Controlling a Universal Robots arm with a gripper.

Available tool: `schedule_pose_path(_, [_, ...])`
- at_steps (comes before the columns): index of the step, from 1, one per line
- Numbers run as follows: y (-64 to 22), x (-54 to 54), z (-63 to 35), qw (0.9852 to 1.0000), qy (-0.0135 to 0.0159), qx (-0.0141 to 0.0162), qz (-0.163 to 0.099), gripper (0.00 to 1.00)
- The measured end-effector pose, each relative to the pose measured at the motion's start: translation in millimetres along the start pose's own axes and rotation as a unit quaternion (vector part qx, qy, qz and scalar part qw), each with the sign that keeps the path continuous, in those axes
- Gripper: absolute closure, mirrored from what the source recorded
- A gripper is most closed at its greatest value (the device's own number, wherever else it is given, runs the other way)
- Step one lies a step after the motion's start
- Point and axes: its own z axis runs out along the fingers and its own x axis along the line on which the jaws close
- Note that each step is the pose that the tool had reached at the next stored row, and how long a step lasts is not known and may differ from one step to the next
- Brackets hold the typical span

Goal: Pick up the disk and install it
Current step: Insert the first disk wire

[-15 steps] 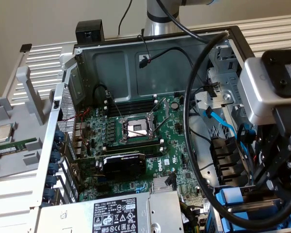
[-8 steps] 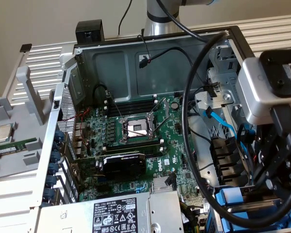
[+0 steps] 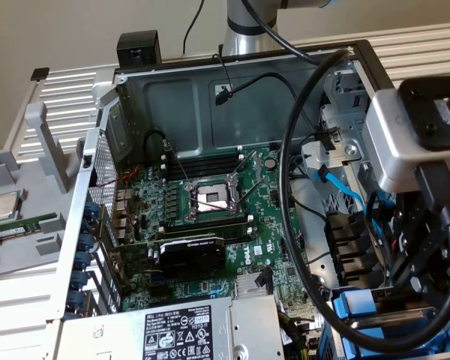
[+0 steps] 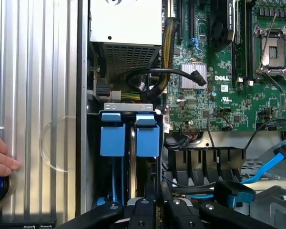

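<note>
My gripper (image 4: 160, 212) hangs over the sheet-metal drive bay (image 4: 128, 106) at the exterior view's near right, its black fingers (image 4: 140, 212) drawn nearly together. The disk (image 4: 148, 138), in a glossy blue plastic frame, stands on edge beside its twin (image 4: 113, 138), on the motherboard (image 4: 229, 105) side. I judge that any tilt could jam it there or snag the blue cable (image 4: 271, 164).

Lighting soft and even, from overhead. Motherboard (image 3: 210, 202) evenly lit, without hard shadows. Drive bay (image 4: 128, 186) recess falls into deep shadow. Streaked sheen along the ribbed metal panel (image 4: 38, 71), not blown out.
</note>
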Motion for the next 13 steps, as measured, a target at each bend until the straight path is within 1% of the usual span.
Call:
schedule_pose_path(6, [1.8,0.0,0.2,1.0,-0.0001,0.0033,0.0,0.84])
schedule_pose_path(11, [2.0,0.0,0.3,1.0,-0.0002,0.0048,0.001,0.84])
schedule_pose_path(13, [2.7,0.1,0.8,1.0,-0.0001,0.006,0.002,0.84])
